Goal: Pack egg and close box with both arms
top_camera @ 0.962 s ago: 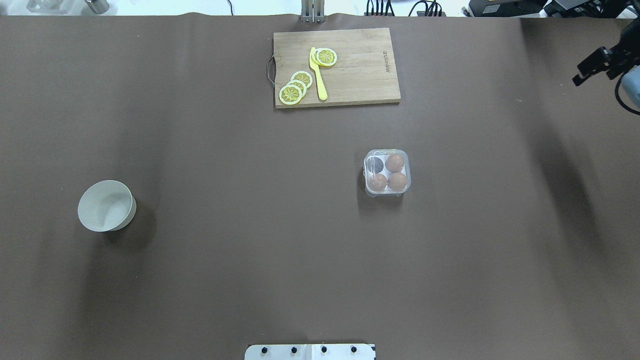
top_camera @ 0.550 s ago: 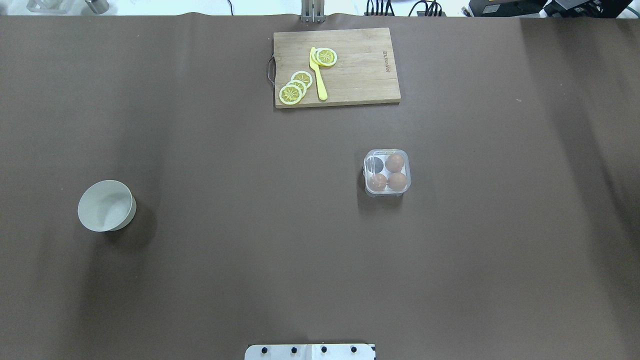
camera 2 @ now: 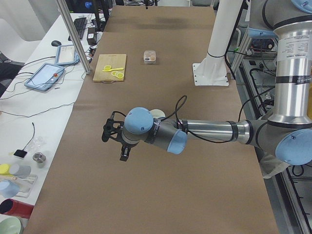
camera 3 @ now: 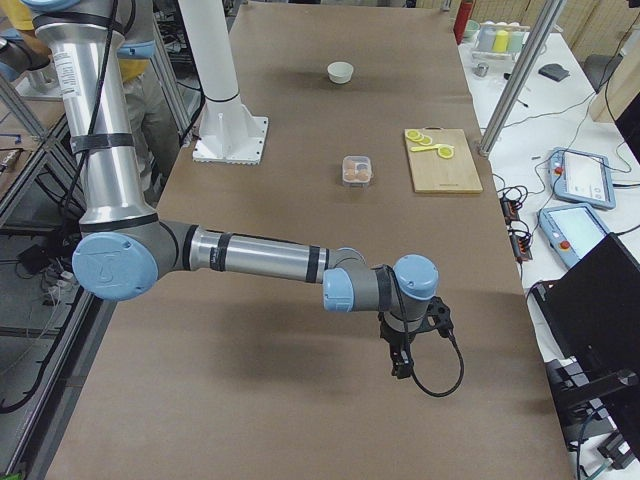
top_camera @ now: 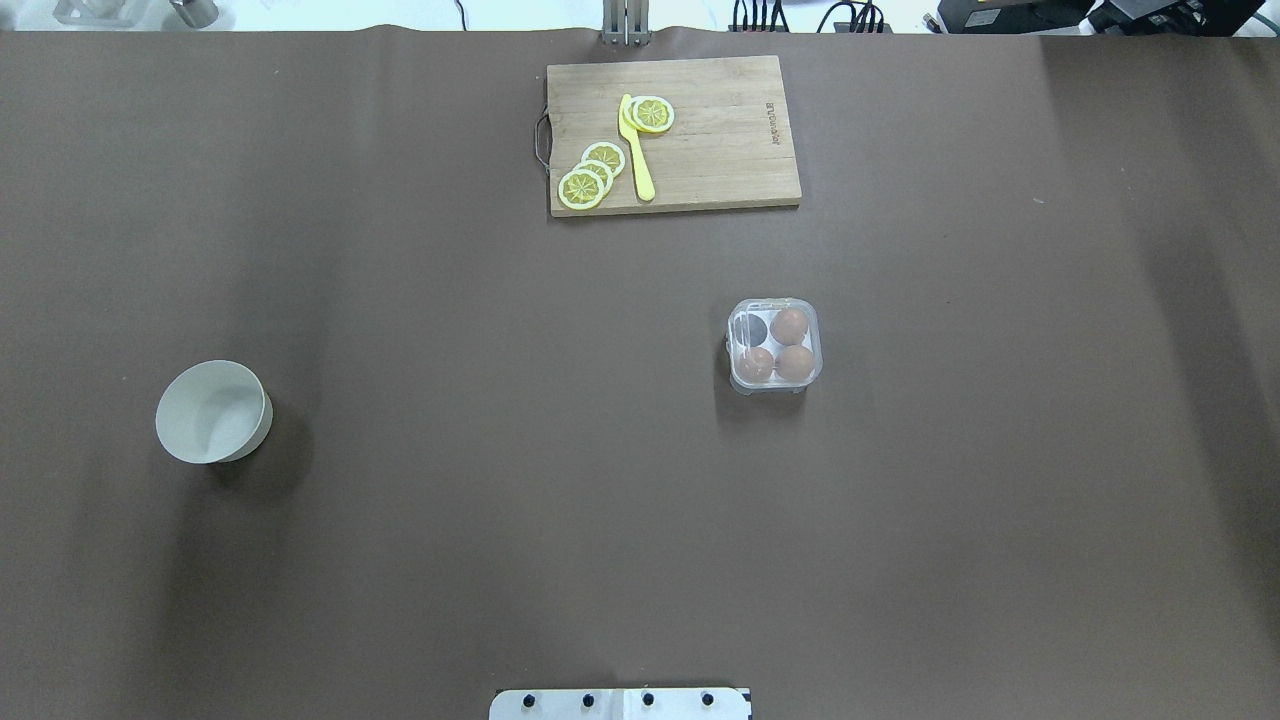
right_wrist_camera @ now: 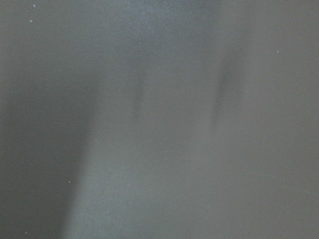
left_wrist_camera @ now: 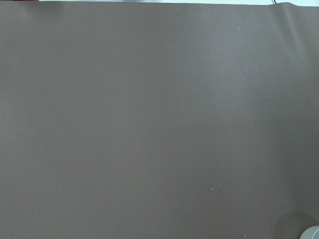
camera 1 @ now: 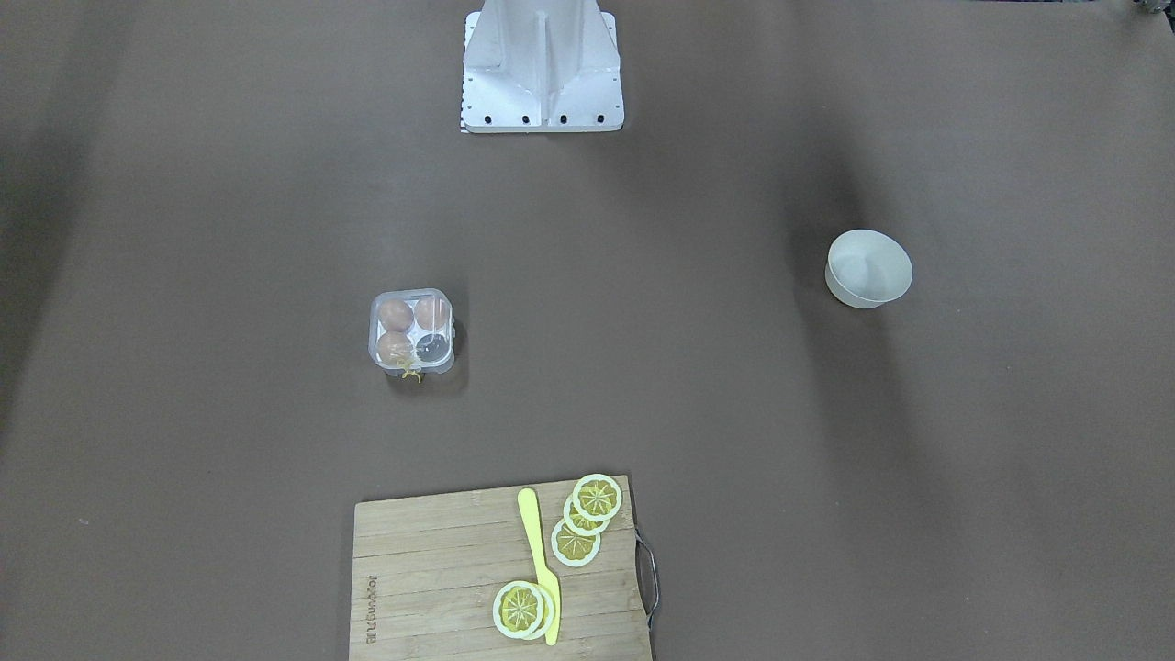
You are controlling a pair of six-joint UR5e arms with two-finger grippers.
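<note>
The clear four-cell box (top_camera: 775,345) stands right of the table's middle; it also shows in the front-facing view (camera 1: 411,332). Three alike brown eggs lie in it, one of them at the far right (top_camera: 789,325); the far left cell (top_camera: 757,328) is dark and empty. Its clear lid seems to lie over the cells. No loose egg shows. My left gripper (camera 2: 113,139) hangs over bare table at my left end. My right gripper (camera 3: 402,362) hangs over bare table at my right end. Both show only in the side views, and both are open.
A round white bowl (top_camera: 213,411) stands at the left and looks empty. A wooden cutting board (top_camera: 700,160) with lemon slices (top_camera: 590,178) and a yellow knife (top_camera: 636,150) lies at the far edge. The white stand (camera 1: 542,64) is at the near middle.
The right gripper showed at the overhead view's upper right edge a second ago and has since left that view. The box, bowl and board have not moved.
</note>
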